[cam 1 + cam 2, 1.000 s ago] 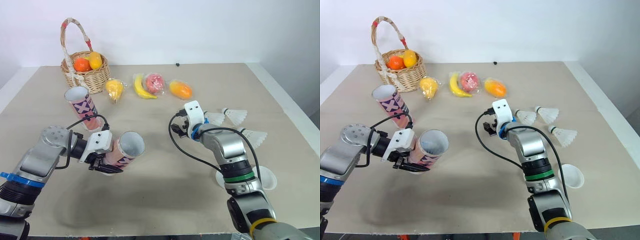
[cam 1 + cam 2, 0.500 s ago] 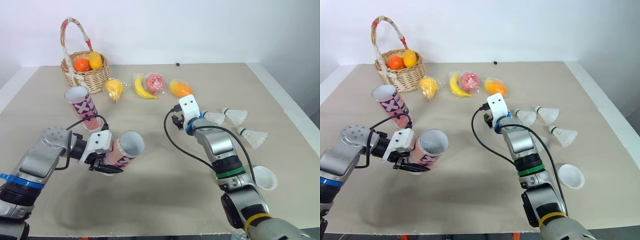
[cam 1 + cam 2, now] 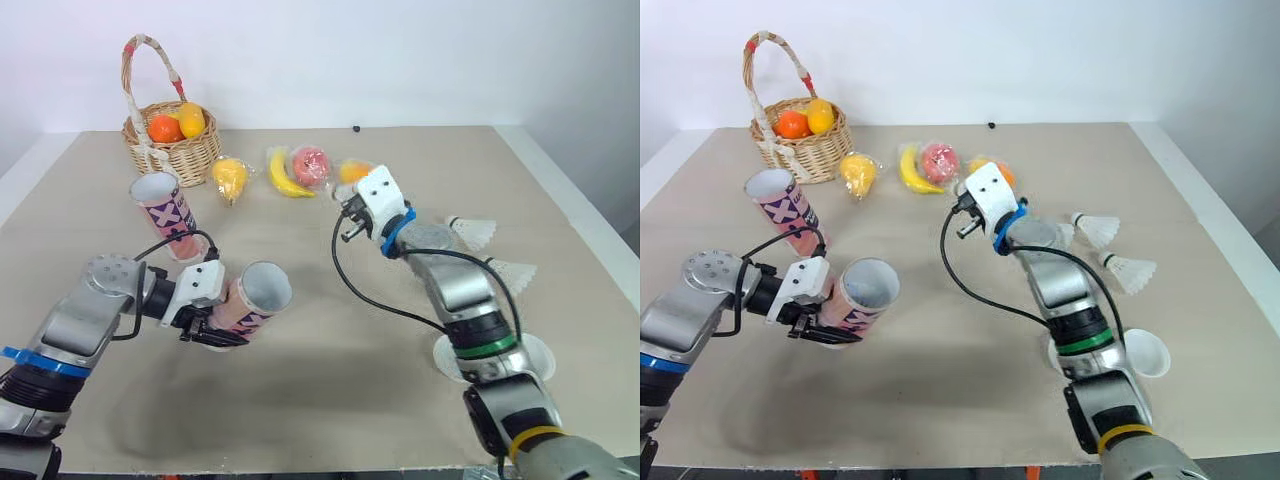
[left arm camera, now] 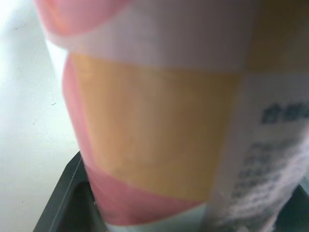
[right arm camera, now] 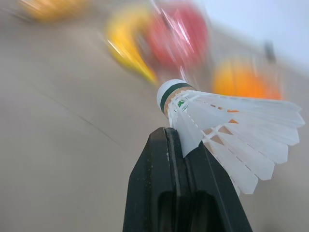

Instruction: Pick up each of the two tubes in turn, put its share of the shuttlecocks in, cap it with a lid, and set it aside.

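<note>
Currently left gripper (image 3: pixel 205 322) clamps a pink patterned cardboard tube (image 3: pixel 255 296), tilted, open-mouthed, lower left. Right gripper (image 5: pixel 170 135) pinches a white feathered shuttlecock (image 5: pixel 227 130) at frame centre; woven wicker basket (image 3: pixel 188 152), upper left, holds fruit (image 3: pixel 165 128).

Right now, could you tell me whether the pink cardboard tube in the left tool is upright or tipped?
Tipped: the pink patterned cardboard tube slants in the left tool, open mouth raised toward the camera.

Matt beige tabletop (image 3: pixel 330 330), woven wicker basket (image 3: pixel 180 150), glossy printed tube (image 3: pixel 250 300), feathery white shuttlecock (image 5: pixel 227 130)
</note>
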You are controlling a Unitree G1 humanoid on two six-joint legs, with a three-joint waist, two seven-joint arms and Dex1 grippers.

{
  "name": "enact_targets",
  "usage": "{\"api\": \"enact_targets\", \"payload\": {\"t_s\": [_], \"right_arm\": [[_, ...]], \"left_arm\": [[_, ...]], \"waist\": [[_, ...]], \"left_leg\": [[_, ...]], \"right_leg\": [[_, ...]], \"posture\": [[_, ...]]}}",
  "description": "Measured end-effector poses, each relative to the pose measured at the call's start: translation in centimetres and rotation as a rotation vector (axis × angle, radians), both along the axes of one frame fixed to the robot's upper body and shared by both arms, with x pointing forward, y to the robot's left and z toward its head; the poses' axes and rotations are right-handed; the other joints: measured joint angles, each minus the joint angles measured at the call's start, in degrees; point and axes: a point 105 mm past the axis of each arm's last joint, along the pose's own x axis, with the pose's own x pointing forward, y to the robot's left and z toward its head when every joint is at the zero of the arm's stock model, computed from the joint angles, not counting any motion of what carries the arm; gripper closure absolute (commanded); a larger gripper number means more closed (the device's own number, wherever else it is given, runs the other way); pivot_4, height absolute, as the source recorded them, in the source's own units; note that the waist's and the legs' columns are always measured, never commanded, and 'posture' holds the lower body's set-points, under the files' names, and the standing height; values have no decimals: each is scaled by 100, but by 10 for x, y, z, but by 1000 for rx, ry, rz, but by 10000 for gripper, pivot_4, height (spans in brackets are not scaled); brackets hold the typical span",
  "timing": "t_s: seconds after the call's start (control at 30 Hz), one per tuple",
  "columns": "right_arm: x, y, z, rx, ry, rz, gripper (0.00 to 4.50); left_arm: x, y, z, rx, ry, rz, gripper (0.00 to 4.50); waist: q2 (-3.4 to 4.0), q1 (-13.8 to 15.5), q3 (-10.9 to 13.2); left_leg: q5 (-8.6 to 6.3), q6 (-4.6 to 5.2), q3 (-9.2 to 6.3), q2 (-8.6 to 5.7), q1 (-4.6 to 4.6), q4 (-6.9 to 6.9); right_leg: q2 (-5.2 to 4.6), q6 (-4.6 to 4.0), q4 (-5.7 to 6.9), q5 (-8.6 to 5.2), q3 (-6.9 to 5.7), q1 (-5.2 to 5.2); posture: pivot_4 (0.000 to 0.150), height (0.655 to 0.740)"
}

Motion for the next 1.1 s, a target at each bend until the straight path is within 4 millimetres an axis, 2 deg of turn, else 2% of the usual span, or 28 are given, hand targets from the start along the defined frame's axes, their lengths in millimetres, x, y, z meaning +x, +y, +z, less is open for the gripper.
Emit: {"api": "enact_targets", "payload": {"t_s": [0.07,0.13,0.27,0.37,0.43,0.57,0.7,0.87,0.97,1.1], "right_arm": [[-31,5,18,-71,-78,211,44362],[-54,6,22,-126,-80,361,44362],[-88,6,18,-215,-5,578,44362],[-109,16,38,-266,-23,746,44362],[-118,23,45,-302,-48,812,44362],[-127,32,35,-334,-6,909,44362],[-130,34,27,-382,10,946,44362],[-125,47,9,-429,38,962,44362],[-125,55,3,-436,56,992,34753],[-121,56,7,-394,86,984,17215]], "left_arm": [[0,-2,0,-2,2,-8,16022],[0,-2,0,1,1,-9,16022],[1,-1,0,1,5,-9,16022],[2,-1,0,8,12,-16,16022],[3,-2,0,6,16,-17,16022],[3,-3,1,2,16,-22,16022],[3,-4,0,2,17,-24,16022],[3,-3,0,4,19,-21,16022],[3,-4,0,4,19,-22,16022],[3,-5,0,4,17,-31,16022]], "waist": [[1,24,1],[0,13,0],[1,14,0],[7,4,3],[4,14,2],[3,19,1],[3,18,1],[3,17,1],[3,16,1],[2,22,1]], "left_leg": [[-1,1,-16,-8,-7,0],[-4,3,-14,-10,-4,1],[-4,3,-16,-11,-5,3],[-3,3,-11,-9,1,4],[-3,4,-19,-8,3,4],[-3,4,-15,-13,-5,5],[-3,4,-17,-21,-9,5],[-3,4,-17,-22,-8,6],[-3,4,-17,-22,-8,6],[-3,4,-22,-24,-10,6]], "right_leg": [[0,18,0,-6,-4,6],[0,13,0,-13,2,10],[-1,1,0,-20,2,9],[2,-5,3,-14,4,7],[4,-8,3,-15,-3,11],[-4,-3,2,-19,1,9],[-13,5,2,-23,-1,8],[-13,4,4,-22,-3,7],[-14,5,4,-22,-2,7],[-16,5,4,-23,-5,9]], "posture": [[1500,7298],[1500,7298],[1500,7298],[1500,7298],[1500,7298],[1500,7298],[1500,7298],[1500,7298],[1500,7298],[1500,7298]]}}
